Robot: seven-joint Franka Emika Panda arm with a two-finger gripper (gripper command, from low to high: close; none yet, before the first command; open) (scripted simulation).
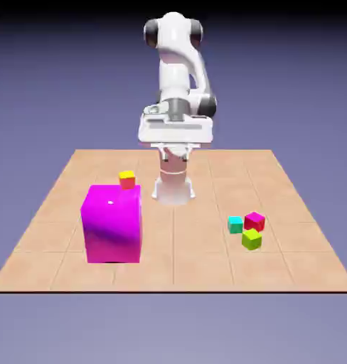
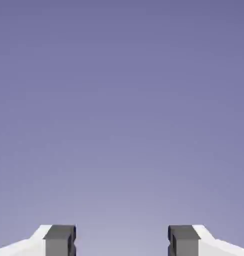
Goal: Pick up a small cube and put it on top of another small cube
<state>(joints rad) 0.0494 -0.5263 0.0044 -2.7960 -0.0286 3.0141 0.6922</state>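
Observation:
Three small cubes sit close together on the exterior view's right: a teal cube (image 1: 235,225), a crimson cube (image 1: 254,220) and a lime-green cube (image 1: 252,239). On the left, a small orange-and-yellow cube (image 1: 127,179) rests just behind a big magenta cube (image 1: 112,223). My gripper (image 1: 175,149) hangs high above the table's far middle, well away from every cube. In the hand view the gripper (image 2: 121,242) is open, with its grey fingertips (image 2: 60,241) wide apart and nothing between them. That view holds only the blue-violet backdrop, and no cube shows in it.
The tan tiled table (image 1: 205,270) carries all the cubes. The big magenta cube stands tall at the left front and partly hides the orange-and-yellow cube. The robot's white base (image 1: 173,186) rises at the table's far middle.

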